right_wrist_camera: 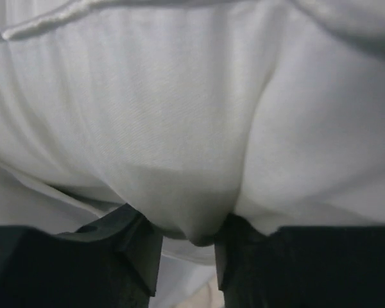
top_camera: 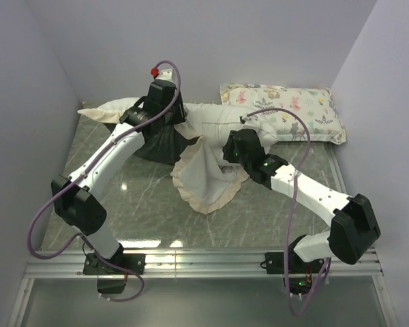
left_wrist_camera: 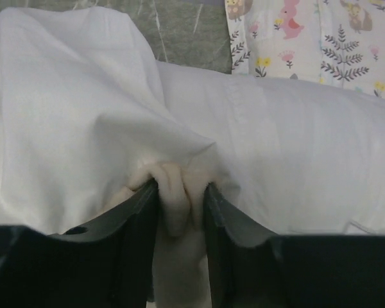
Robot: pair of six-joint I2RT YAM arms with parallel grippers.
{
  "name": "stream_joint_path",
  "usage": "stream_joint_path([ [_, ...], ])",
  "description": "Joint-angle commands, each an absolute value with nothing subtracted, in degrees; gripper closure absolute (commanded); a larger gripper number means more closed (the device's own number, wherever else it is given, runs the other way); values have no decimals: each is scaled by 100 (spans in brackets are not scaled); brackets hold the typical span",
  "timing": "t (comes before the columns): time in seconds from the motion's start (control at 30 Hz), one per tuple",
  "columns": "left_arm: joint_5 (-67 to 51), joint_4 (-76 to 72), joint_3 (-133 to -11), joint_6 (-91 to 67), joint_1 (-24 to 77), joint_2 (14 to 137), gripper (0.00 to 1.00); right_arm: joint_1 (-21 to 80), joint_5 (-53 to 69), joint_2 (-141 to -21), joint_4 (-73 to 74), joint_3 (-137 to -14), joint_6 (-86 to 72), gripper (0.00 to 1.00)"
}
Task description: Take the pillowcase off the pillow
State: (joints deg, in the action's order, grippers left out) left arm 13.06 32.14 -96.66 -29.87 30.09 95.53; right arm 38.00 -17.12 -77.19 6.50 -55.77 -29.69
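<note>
- Top view: left arm (top_camera: pixel 116 153) stretching forward over the desk (top_camera: pixel 143 211), its wrist bending down onto the white, cream-frilled pillowcase (top_camera: pixel 206 180), which is lying bunched against the near side of the white pillow (top_camera: pixel 211 117). Right arm (top_camera: pixel 307 191) reaching inward to the pillow.
- Left wrist view: left claw (left_wrist_camera: pixel 179 212) pinching a cream fold of the pillowcase.
- Right wrist view: right claw (right_wrist_camera: pixel 187 247) clenching on white pillow fabric.

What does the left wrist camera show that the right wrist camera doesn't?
Only the left wrist view shows the printed pillow, a strip of table and a cream fold of the pillowcase in the left claw. Only the right wrist view shows the right claw nipping the white pillow, which fills the frame. Both show pale cloth bunched between dark claw fingers.
</note>
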Motion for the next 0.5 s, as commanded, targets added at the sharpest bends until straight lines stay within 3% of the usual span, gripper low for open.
stream_joint_path([
  [0.0, 897, 3340, -9931, -2752, 3085, 9106, 59, 3779, -1889, -7919, 500, -6239, -3094, 70],
  [0.07, 862, 3454, -10193, -2690, 3085, 9062, 54, 3762, -1960, -8015, 773, -6512, -3067, 90],
  [0.13, 835, 3568, -10414, -2584, 3085, 9070, 46, 3762, -1925, -8103, 1070, -6809, -2997, 99],
  [0.3, 782, 3542, -10600, -2461, 3129, 8633, 27, 3639, -1328, -8437, 2195, -7855, -2735, 100],
  [0.47, 1229, 3393, -9915, -2540, 3278, 7718, 24, 3349, -83, -8333, 2883, -8596, -2479, 100],
])
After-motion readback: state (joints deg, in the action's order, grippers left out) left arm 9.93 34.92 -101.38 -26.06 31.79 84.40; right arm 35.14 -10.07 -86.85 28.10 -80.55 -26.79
